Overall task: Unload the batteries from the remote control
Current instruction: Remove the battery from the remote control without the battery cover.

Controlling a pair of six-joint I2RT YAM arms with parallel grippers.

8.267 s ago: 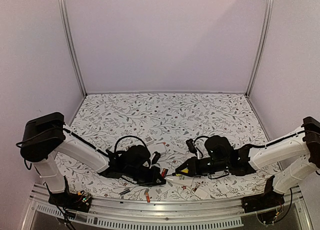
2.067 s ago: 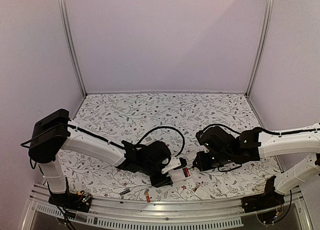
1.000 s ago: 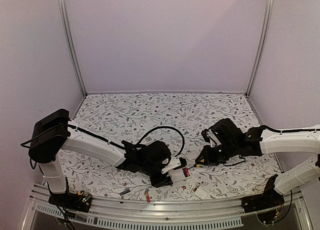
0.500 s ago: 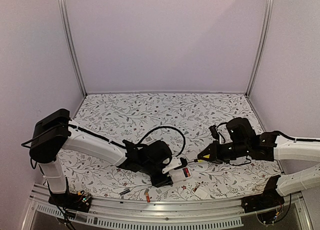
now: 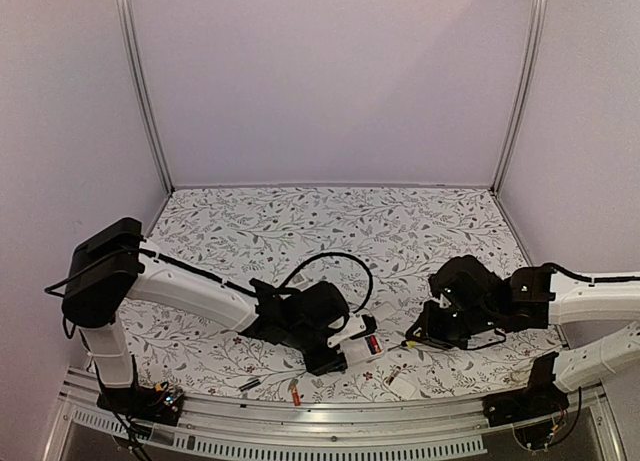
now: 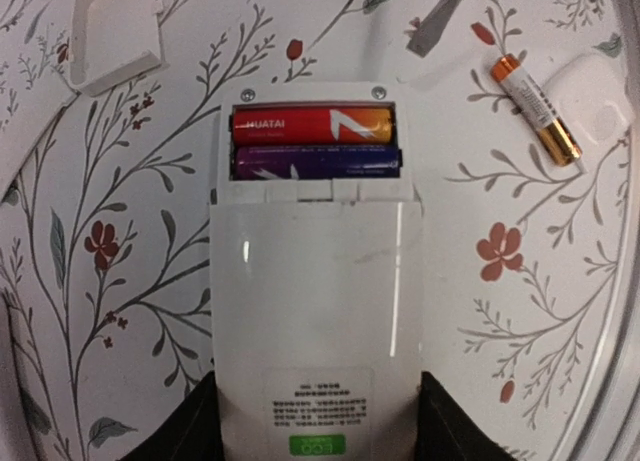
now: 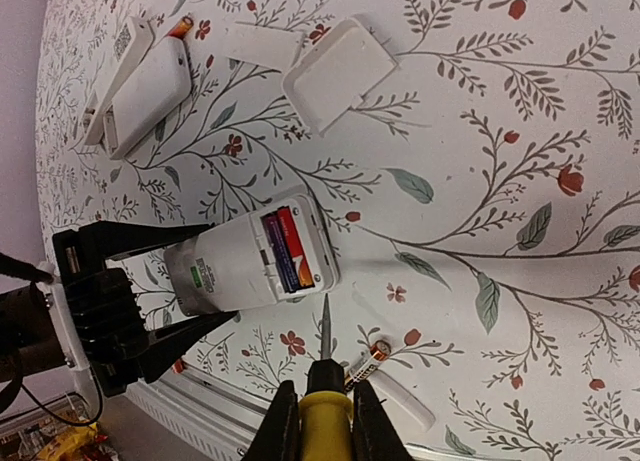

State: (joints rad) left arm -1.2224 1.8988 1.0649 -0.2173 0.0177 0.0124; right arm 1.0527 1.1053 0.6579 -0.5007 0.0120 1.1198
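Note:
The white remote control (image 6: 315, 301) lies back up with its compartment uncovered; a red battery (image 6: 312, 125) and a dark purple battery (image 6: 318, 161) sit in it side by side. My left gripper (image 6: 315, 426) is shut on the remote's label end. My right gripper (image 7: 322, 393) is shut on a yellow-handled screwdriver (image 7: 324, 426). Its tip (image 7: 325, 316) points at the remote's (image 7: 235, 266) battery end, a small gap away. In the top view the right gripper (image 5: 425, 336) stands right of the remote (image 5: 360, 348).
One loose orange-tipped battery (image 7: 365, 364) lies beside the screwdriver, next to a flat white plate (image 7: 395, 401). A second white remote (image 7: 140, 86) and two white cover plates (image 7: 340, 73) (image 7: 265, 46) lie farther out. More small cells (image 5: 295, 391) lie by the table's near rail (image 5: 300, 421).
The right arm has moved to the right with the screwdriver, away from the remote. The left gripper and remote have hardly moved.

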